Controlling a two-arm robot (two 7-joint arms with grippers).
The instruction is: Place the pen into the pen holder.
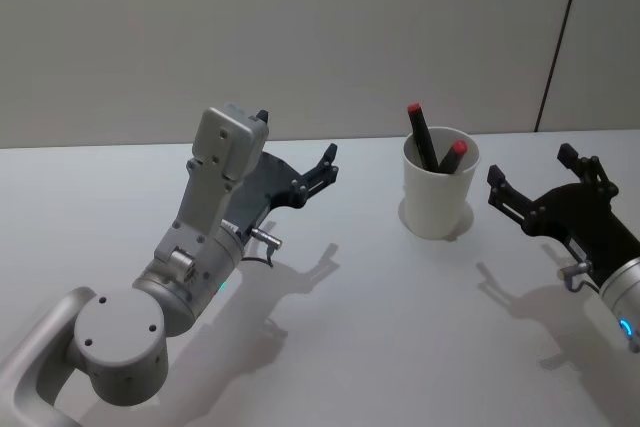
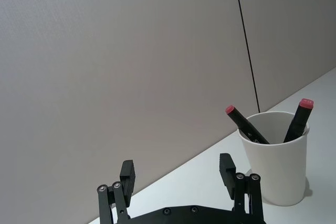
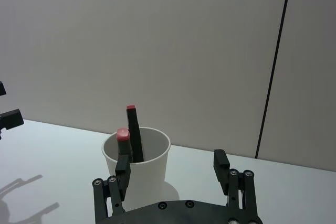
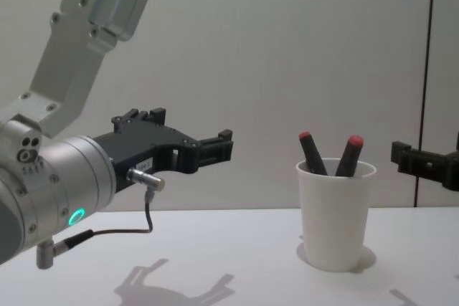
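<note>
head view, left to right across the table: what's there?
Left claw, open, on its grey metal arm → white tapered paper cup holding two black markers with red caps → right claw, open, black.

You can't see the lower barrels of the two pens [image 4: 313, 154] [image 4: 350, 155]: the pen holder's [image 4: 336, 220] wall hides them, so where their tips rest is unknown. In the chest view the right claw [image 4: 428, 163] is cut off by the edge, and the left claw [image 2: 178, 176] runs off its wrist view.
</note>
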